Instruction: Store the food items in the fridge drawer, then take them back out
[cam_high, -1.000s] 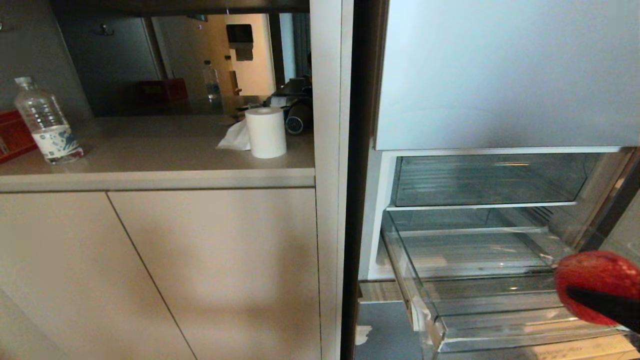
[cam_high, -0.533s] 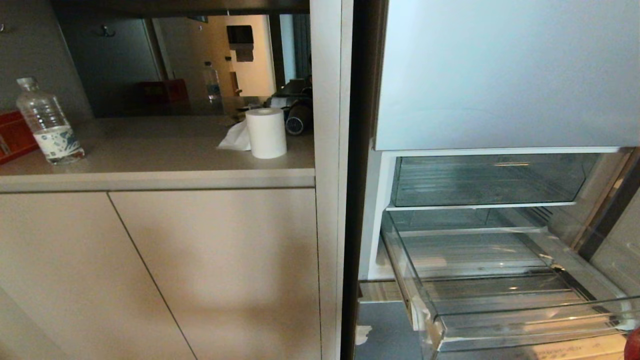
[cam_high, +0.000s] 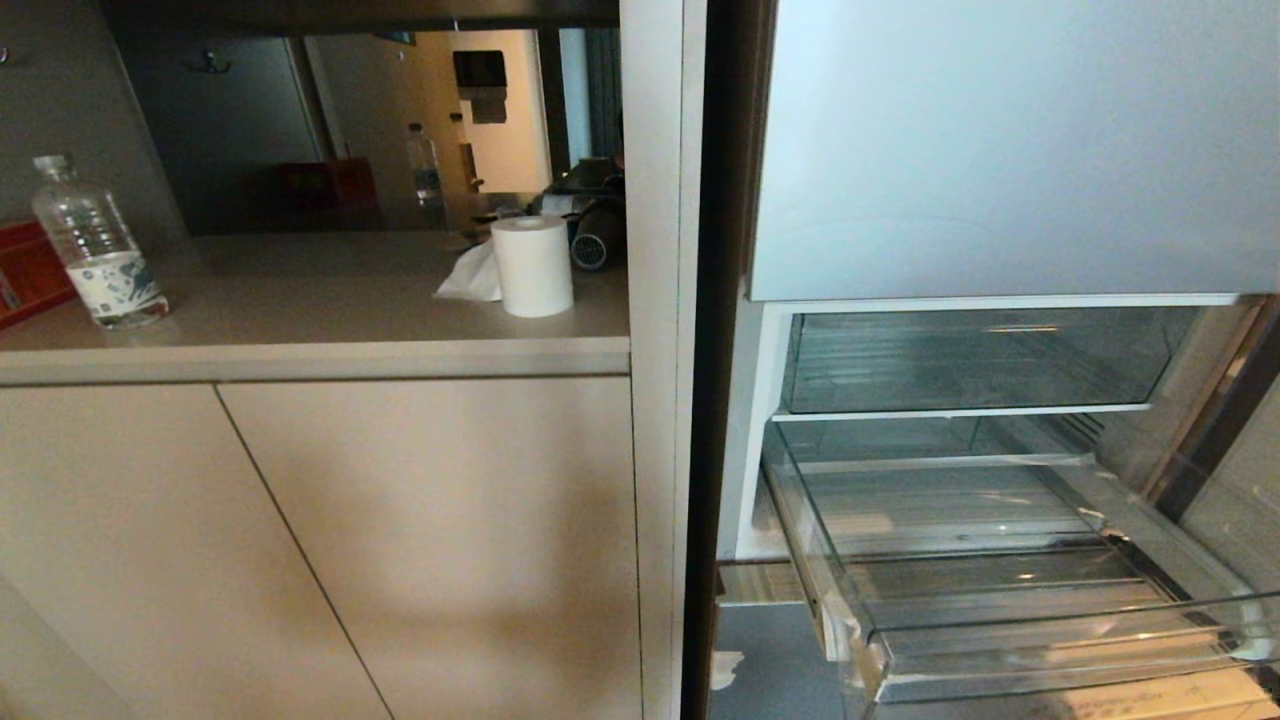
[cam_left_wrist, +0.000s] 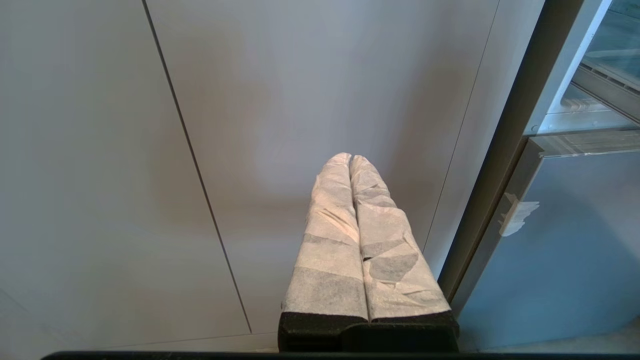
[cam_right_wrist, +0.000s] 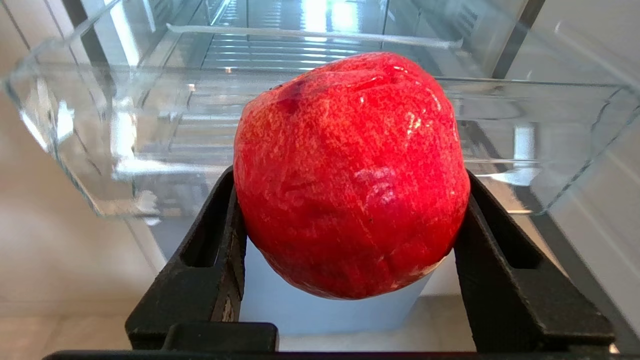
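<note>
My right claw (cam_right_wrist: 350, 225) is clamped on the round red food item (cam_right_wrist: 350, 175), held just outside the clear front wall of the pulled-out fridge drawer (cam_right_wrist: 100, 150). Drawer holds nothing. My left claw (cam_left_wrist: 350, 162) is pressed closed, facing the cabinet door (cam_left_wrist: 250, 100).

A home kitchen, this: beige cabinet doors (cam_high: 300, 540) fill the lower left under a countertop (cam_high: 300, 300) carrying a water bottle (cam_high: 95, 245) and paper roll (cam_high: 532, 265), while an open fridge with its clear drawer (cam_high: 1000, 600) occupies the right.
</note>
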